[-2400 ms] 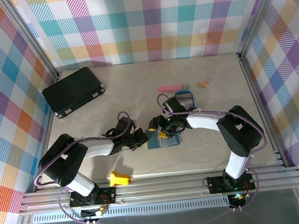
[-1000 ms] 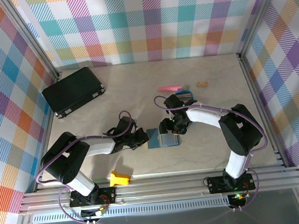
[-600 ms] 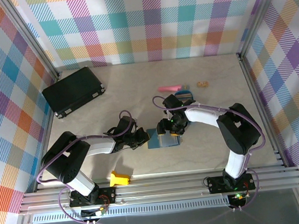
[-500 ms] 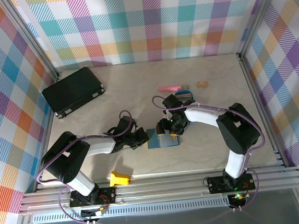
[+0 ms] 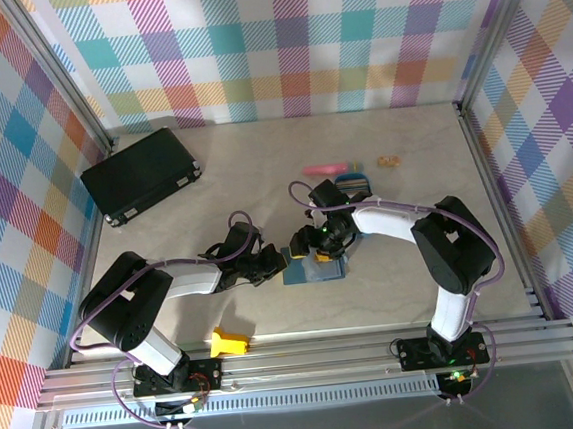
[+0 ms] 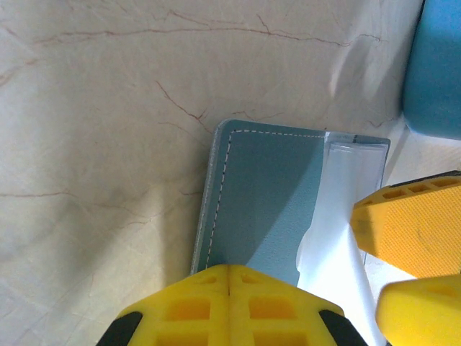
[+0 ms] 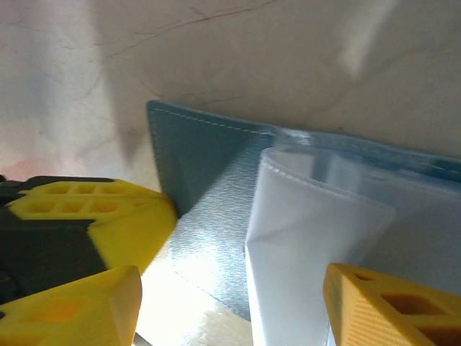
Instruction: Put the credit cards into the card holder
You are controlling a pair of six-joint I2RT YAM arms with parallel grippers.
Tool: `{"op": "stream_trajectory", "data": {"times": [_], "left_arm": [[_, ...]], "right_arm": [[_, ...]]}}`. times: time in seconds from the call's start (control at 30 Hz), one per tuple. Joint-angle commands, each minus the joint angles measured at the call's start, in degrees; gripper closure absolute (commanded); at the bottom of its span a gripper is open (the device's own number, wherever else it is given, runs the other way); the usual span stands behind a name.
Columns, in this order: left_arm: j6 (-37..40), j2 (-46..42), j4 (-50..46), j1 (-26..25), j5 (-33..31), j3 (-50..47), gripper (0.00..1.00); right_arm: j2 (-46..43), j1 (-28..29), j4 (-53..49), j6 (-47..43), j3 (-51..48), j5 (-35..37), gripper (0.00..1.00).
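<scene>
The card holder [image 5: 313, 269] lies open on the table, teal with a clear inner sleeve [image 6: 340, 238]. My left gripper [image 5: 274, 266] is shut, and its yellow tips [image 6: 229, 285] press on the holder's left cover [image 6: 263, 198]. My right gripper [image 5: 305, 243] hovers open just above the holder's far edge. In its wrist view its fingers straddle the teal cover [image 7: 205, 169] and the sleeve [image 7: 310, 249], with nothing between them. Credit cards [image 5: 352, 180] lie in the blue tray behind the right arm, too small to tell apart.
A black case [image 5: 140, 174] sits at the far left. A pink stick [image 5: 325, 169] and a small tan piece [image 5: 389, 161] lie behind the blue tray [image 5: 362, 187]. A yellow block [image 5: 229, 341] rests near the front rail. Metal frame posts line the sides.
My right gripper has shifted a little right and toward the front across the card holder, staying open. The left gripper has stayed shut on the holder's left edge.
</scene>
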Motion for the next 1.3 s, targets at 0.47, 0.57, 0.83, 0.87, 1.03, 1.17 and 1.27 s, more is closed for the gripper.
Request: {"op": "stream_trajectory", "data": {"times": [0.47,0.57,0.83,0.87,1.03,1.17,1.27], "left_arm": [[0.6,-0.5,-1.3,-0.6,-0.7,0.7,1.00],[1.3,-1.1,-2.6,-0.5,-1.1,1.1,1.00],[3.1,-2.7,-4.6,-0.5,-0.8,2.6,1.00],[3.2,-3.0,-4.6,-0.5,-0.8,2.6,1.00],[3.1,-4.0,-5.3,-0.5,-1.0,2.3,1.00],[3.0,-3.0,-4.8,-0.5,-0.3,2.1,1.00],[2.7,-3.4,-4.4,-0.5,-0.2,1.6,1.00]], "right_arm": [[-2.1,0.9,13.1,8.2,-2.7,-9.6,0.34],[-1.5,0.9,14.1,8.6,-2.6,-9.8,0.34],[-0.3,1.2,14.6,9.3,-1.7,-9.6,0.35],[-0.1,1.2,14.5,9.4,-1.5,-9.4,0.35],[0.7,1.4,14.7,10.3,-0.9,-8.7,0.36],[1.7,1.6,15.7,11.0,0.0,-8.7,0.36],[2.5,1.8,15.8,11.4,0.9,-8.3,0.36]]}}
